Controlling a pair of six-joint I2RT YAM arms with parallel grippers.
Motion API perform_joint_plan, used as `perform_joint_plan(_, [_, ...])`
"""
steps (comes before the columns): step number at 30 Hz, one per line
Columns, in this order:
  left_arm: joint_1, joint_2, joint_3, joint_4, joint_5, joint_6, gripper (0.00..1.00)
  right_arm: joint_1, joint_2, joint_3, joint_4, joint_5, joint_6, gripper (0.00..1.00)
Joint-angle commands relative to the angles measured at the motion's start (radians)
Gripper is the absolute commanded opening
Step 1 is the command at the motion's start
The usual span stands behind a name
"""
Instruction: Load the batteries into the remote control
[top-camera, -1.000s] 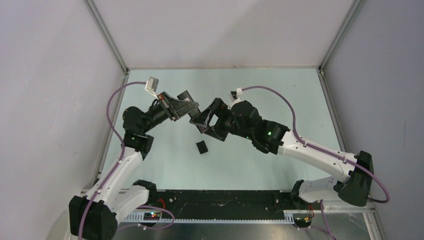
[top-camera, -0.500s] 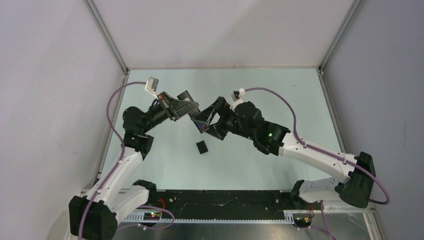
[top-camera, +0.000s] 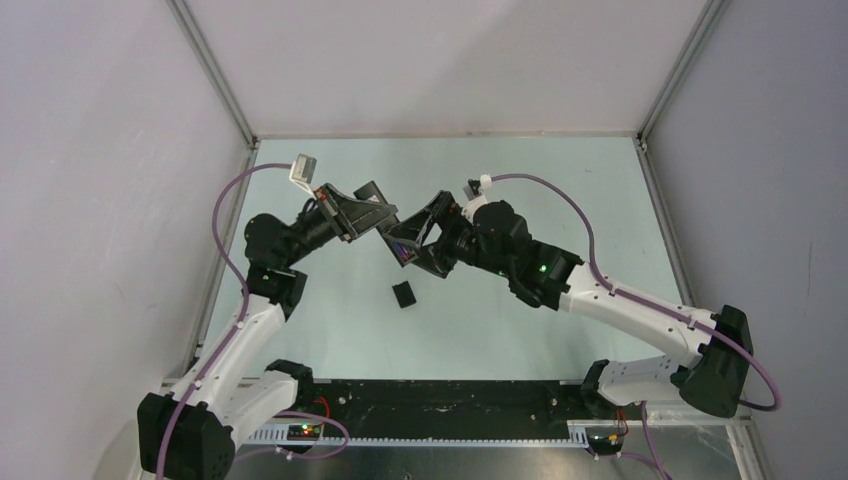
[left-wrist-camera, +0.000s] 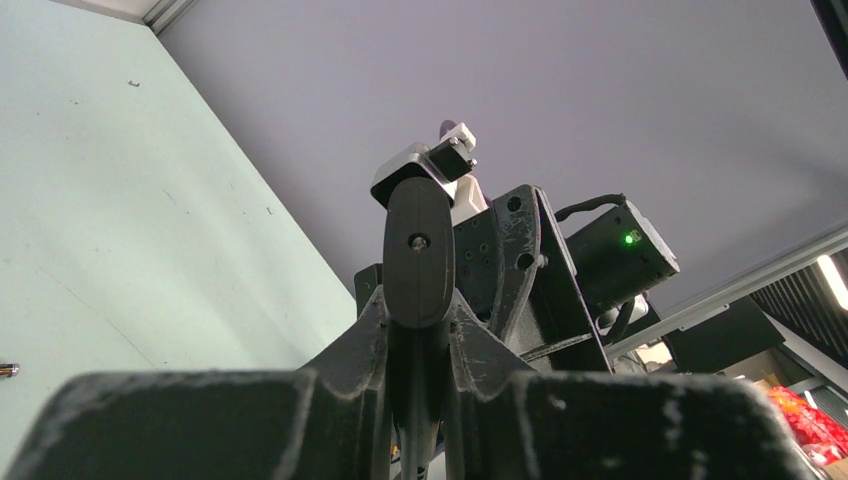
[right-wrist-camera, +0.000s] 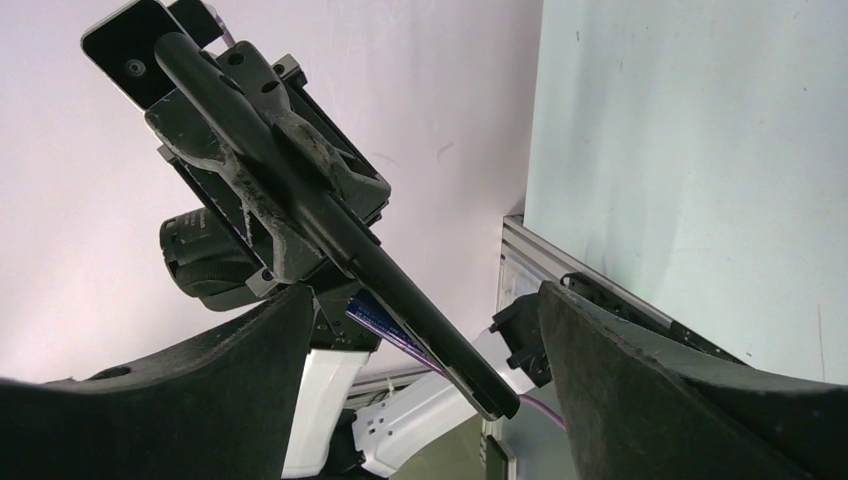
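**Remote pinched in the left gripper, its free end between the right gripper's spread fingers**

The two arms meet above the middle of the table (top-camera: 560, 180), left of centre. The left gripper (top-camera: 383, 224) is pressed together on the remote control (right-wrist-camera: 330, 215) and pinches the slim black bar edge-on between both fingers (left-wrist-camera: 365, 335). In the left wrist view the bar's rounded end (left-wrist-camera: 418, 240) stands up out of the clamp, with the right arm's wrist just beyond it.

The right gripper (top-camera: 406, 245) faces it with its fingers (right-wrist-camera: 230, 380) spread wide. From the right wrist, the remote runs slantwise down from the left gripper, and its free end hangs in the gap. There is bare room on either side and it touches neither finger.

A blue-purple sliver (right-wrist-camera: 385, 322) lies just against the bar's lower side. Whether that is a battery cannot be told.

A small black cover plate (top-camera: 404, 295) lies flat on the table, nearer than both grippers and apart from them.

The left arm's elbow sits close to the table's left edge and the left wall (top-camera: 100, 200), which leaves little room there. Bare table stretches far and right of the grippers, up to the far wall and the right-hand rail. The strip between the cover plate and the arm bases is also open.
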Motion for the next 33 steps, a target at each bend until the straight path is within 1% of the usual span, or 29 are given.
perform_joint_plan(1, [0.001, -0.028, 0.0, 0.046, 0.015, 0.005, 0.0, -0.007, -0.007, 0.0, 0.052, -0.023, 0.024, 0.85])
perform_joint_plan(6, [0.001, -0.029, -0.002, 0.046, 0.017, 0.008, 0.0, -0.012, 0.001, 0.0, 0.056, -0.044, 0.03, 0.78])
perform_joint_plan(12, [0.002, -0.026, 0.0, 0.046, 0.014, 0.007, 0.0, -0.015, 0.008, 0.0, 0.055, -0.065, 0.028, 0.72])
perform_joint_plan(23, [0.002, -0.018, 0.009, 0.046, 0.008, 0.006, 0.0, -0.017, -0.004, 0.0, 0.055, -0.066, 0.007, 0.57])
perform_joint_plan(29, [0.005, -0.015, 0.021, 0.046, 0.0, -0.005, 0.0, -0.017, -0.007, 0.0, 0.056, -0.069, 0.002, 0.52])
perform_joint_plan(33, [0.007, -0.013, 0.029, 0.046, 0.001, -0.01, 0.0, -0.015, -0.005, 0.0, 0.092, -0.075, -0.004, 0.51])
